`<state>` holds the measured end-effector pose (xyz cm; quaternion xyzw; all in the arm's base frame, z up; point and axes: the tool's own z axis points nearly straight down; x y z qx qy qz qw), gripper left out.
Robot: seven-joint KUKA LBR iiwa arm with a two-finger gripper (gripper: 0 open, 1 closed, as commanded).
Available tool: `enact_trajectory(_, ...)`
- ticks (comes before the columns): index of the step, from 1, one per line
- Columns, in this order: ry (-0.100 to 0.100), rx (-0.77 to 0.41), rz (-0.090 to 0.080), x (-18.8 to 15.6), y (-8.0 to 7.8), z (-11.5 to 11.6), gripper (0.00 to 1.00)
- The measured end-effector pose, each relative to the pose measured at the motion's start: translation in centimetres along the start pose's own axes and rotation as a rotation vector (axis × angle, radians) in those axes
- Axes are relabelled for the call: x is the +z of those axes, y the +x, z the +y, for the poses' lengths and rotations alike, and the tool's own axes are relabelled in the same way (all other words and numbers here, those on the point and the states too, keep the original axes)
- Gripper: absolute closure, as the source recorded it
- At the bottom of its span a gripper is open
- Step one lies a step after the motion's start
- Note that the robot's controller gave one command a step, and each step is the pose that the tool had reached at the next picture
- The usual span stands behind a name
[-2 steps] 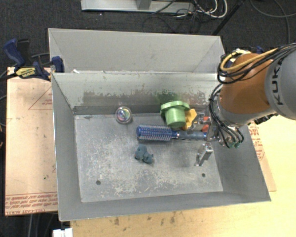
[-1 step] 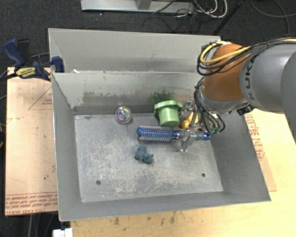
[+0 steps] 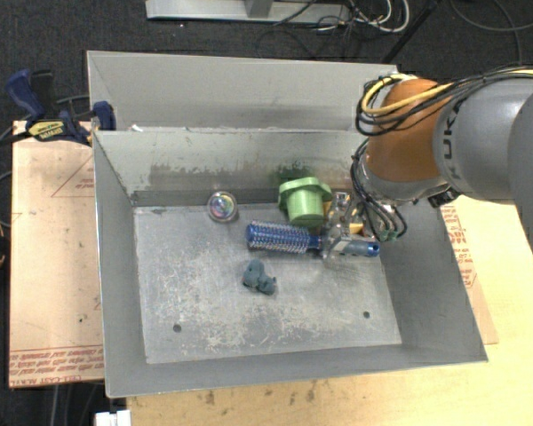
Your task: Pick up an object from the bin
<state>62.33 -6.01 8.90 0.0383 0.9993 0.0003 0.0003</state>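
Gripper [image 3: 340, 233]: down at the handle of the blue brush [image 3: 281, 238], near the bin [image 3: 275, 327] right wall.
Opening: you cannot tell.
Progress: nothing lifted yet.

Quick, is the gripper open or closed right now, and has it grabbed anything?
Gripper: cannot be told whether it is open or closed; it is down at the handle end of the blue brush.

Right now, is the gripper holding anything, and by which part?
Cannot tell; the gripper is down at the handle of the blue hairbrush.
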Motion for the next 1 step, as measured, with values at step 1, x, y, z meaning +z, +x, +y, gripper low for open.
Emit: enact_trajectory(1,0.002,-0.204,-0.009,-17.25,-1.17,-0.82,1.0)
